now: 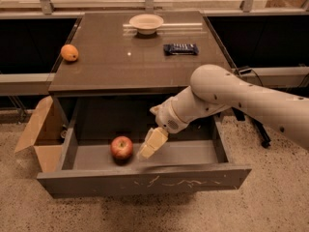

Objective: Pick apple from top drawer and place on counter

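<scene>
The red apple (121, 147) lies on the grey floor of the open top drawer (145, 182), left of its middle. My gripper (147, 149) hangs inside the drawer just right of the apple, its cream fingers (153, 141) pointing down and to the left, a small gap from the fruit. It holds nothing. The white arm reaches in from the right, over the drawer's right half. The dark brown glossy counter (111, 62) sits directly above the drawer.
On the counter are an orange fruit (69, 52) at the left edge, a white bowl (146, 22) at the back and a dark wrapped bar (180, 48). An open cardboard box (37, 134) stands on the floor left of the drawer.
</scene>
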Motion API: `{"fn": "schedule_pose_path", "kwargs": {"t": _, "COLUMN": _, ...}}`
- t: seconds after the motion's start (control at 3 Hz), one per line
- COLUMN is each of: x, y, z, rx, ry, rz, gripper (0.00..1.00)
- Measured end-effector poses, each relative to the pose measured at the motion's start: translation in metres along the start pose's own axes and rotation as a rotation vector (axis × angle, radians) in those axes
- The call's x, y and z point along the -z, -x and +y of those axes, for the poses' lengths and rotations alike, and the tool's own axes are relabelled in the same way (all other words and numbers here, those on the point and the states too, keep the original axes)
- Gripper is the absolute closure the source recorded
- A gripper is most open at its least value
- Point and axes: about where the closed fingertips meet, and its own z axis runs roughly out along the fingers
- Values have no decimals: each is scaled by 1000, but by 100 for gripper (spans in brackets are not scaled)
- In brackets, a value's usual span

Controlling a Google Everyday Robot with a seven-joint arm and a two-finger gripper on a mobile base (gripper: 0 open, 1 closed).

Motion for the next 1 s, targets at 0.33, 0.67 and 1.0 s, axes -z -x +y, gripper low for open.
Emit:
{"fn": "schedule_pose_path", "kwargs": {"t": 0.33, "x": -47, "y": 0, "z": -19, "rx": -1, "ry": 2, "rz": -56, "gripper": 0}}
{"fn": "schedule_pose_path", "kwargs": {"t": 0.67, "x": -73, "y": 4, "z": -28, "rx": 16, "ry": -5, "rz": -78, "gripper": 0}}
{"fn": "schedule_pose_path", "kwargs": {"t": 1.0, "x": -98, "y": 16, "z": -24, "rx": 47, "ry": 3, "rz": -79, "gripper": 0}}
